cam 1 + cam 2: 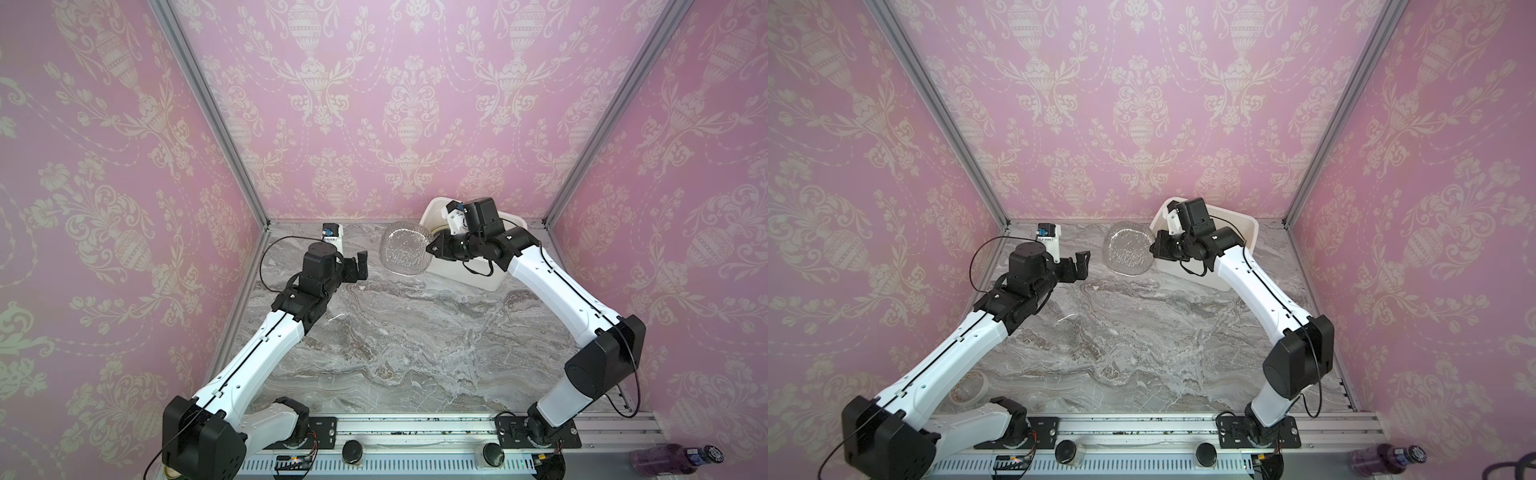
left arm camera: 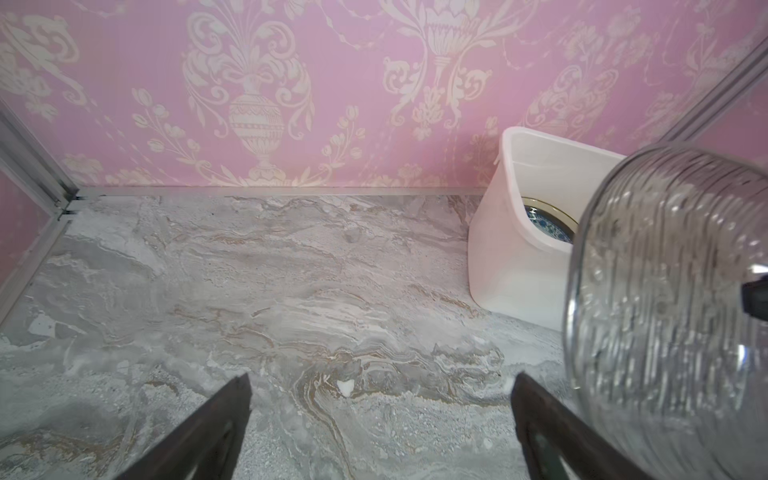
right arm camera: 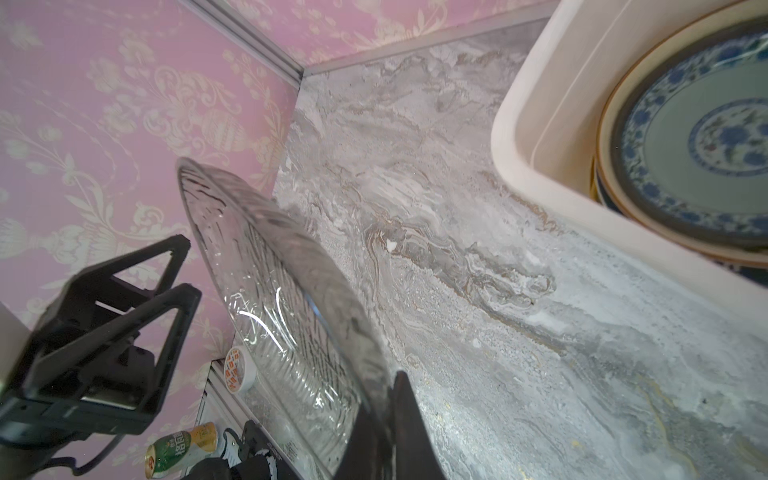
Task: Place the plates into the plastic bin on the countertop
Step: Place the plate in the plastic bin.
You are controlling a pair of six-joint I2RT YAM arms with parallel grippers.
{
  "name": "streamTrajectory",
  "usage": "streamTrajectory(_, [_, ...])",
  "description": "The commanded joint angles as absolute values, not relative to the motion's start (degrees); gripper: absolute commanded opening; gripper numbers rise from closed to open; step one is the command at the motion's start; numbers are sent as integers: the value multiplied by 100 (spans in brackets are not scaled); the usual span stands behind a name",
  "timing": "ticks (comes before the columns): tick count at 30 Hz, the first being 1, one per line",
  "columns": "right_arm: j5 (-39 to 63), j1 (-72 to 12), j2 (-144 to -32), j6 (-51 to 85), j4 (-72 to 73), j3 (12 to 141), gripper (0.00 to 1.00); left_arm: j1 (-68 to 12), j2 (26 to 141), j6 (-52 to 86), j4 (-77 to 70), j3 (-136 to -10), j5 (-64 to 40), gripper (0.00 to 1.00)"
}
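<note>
While the right pincer (image 1: 430,249) pinches the glass plate (image 1: 403,249) edgewise beside the bin (image 1: 478,276) for loading, the left pincer (image 1: 358,266) stands spread.

Right hand (image 1: 430,248) grips glass plate (image 1: 402,249) beside plastic bin (image 1: 461,272).

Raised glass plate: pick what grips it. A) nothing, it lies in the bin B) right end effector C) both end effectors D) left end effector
B: the right end effector is shut on the rim of the raised glass plate; the left end effector stands open, clear of it.
</note>
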State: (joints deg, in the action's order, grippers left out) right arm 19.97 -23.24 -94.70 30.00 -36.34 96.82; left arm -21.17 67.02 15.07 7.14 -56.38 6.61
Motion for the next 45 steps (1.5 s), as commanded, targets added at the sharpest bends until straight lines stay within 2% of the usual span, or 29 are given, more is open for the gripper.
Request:
streamTrajectory(1, [2082,-1916,-9617,3031,-3763,10080,5,-2048,6824,1786,-220,-5592,1060,99])
streamTrajectory(8, [2007,-1058,-9820,3311,-3474,10218,4,-2065,7821,1608,-422,-6399,187,99])
streamTrajectory(17, [1973,-454,-10558,4164,-2796,10372,3,-2083,8726,1027,-194,-7220,-116,99])
streamTrajectory(34, [1970,-150,-12344,4435,-2867,11441,3,-2092,10113,1132,294,-8463,-258,99])
streamTrajectory(45, [1967,-166,-12706,4269,-3075,11416,5,-2092,10640,1149,741,-9183,-418,99])
